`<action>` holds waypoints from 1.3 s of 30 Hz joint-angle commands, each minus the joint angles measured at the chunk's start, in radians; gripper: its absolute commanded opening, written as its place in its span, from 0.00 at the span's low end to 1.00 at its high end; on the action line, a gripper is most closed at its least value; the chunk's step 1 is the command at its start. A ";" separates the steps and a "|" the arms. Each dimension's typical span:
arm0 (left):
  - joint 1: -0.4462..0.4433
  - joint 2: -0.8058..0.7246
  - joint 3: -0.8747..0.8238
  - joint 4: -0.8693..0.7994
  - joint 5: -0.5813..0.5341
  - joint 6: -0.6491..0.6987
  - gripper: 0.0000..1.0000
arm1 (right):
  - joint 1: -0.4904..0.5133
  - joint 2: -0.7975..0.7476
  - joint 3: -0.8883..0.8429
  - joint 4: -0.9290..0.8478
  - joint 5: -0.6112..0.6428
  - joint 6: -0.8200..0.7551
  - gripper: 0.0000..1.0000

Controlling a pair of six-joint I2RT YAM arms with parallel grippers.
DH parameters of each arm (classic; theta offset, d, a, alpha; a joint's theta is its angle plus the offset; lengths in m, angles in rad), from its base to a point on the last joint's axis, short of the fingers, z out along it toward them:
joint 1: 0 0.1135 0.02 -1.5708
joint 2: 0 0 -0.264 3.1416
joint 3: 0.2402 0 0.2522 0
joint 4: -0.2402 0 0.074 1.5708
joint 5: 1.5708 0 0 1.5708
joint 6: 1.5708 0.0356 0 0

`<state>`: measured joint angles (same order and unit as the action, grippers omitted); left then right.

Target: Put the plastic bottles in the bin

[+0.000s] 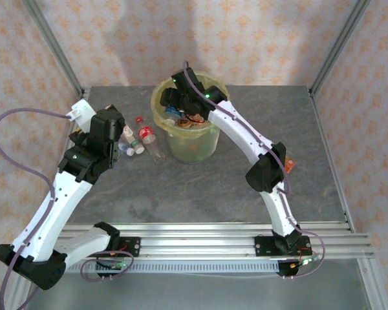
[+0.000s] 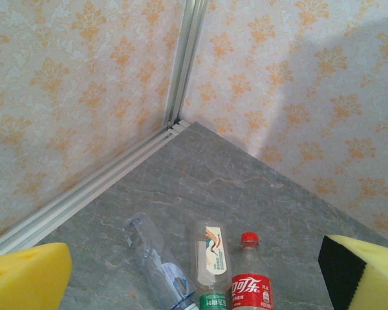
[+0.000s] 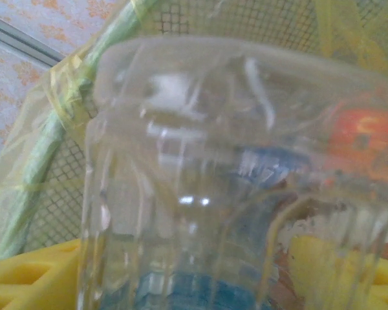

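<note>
1. over the bin [image 1: 195, 147], the right gripper [image 1: 183, 106] hangs inside the rim; other bottles lie in the bag [image 1: 160, 116] below it.
2. seen from that wrist, a clear bottle [image 3: 233, 161] sits between the yellow pads [image 3: 32, 278], its body running straight out from the fingers, with the bin's mesh wall behind; whether the pads press it or stand clear of it, i cannot tell.
3. by my reading this bottle is at the drop; it is well inside the rim, so it needs only a release.
4. high over the table [image 2: 258, 187], the left gripper [image 2: 194, 278] stands wide open and holds nothing.
5. just ahead of it lie three more, side by side: a crushed bottle [image 2: 156, 261], a green-capped bottle [image 2: 209, 258] and a red-labelled bottle [image 2: 251, 287].
6. these lie left of the bin, so the left arm is much the nearer; their long axes run roughly along its reach, so the pads would close across a bottle's width; the red-labelled bottle lies nearest the centre line.
</note>
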<state>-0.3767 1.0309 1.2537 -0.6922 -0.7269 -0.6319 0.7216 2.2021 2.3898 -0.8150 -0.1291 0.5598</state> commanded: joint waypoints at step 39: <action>0.015 -0.002 -0.006 -0.029 -0.035 -0.022 1.00 | 0.011 -0.111 -0.062 0.041 -0.120 -0.095 0.79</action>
<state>-0.3767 1.0313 1.2537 -0.6922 -0.7265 -0.6323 0.7273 2.1010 2.3329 -0.8135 -0.1837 0.4625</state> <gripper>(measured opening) 0.996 0.779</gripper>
